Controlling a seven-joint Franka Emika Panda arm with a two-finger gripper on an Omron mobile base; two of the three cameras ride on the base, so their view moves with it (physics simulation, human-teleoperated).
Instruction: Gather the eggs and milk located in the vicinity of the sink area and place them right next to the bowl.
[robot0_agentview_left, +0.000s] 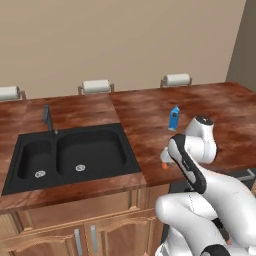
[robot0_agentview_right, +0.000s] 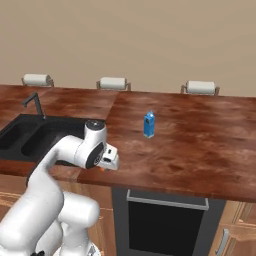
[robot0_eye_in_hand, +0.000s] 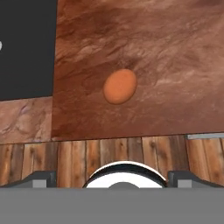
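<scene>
Where the wooden worktop (robot0_agentview_left: 150, 115) nears its front edge, one orange-brown egg (robot0_eye_in_hand: 120, 86) lies alone on its side, just right of the black double-basin sink (robot0_agentview_left: 75, 155), touching nothing. In the hand view it sits mid-frame, with a sink basin at the upper left and the worktop's front edge and floor boards below it. From the left base view a sliver of the egg shows beside the white arm. The fingers (robot0_eye_in_hand: 112, 178) stand spread as wide as they go, hold nothing, and hang above the egg, apart from it. One blue gable-topped milk carton (robot0_agentview_right: 149, 124) stands upright farther back on the worktop, well apart from the egg, right of the sink. A thin dark faucet (robot0_agentview_left: 48, 119) rises behind the basins. Three white paper-towel rolls (robot0_agentview_right: 200, 87) line the worktop's back edge against the beige wall.
</scene>
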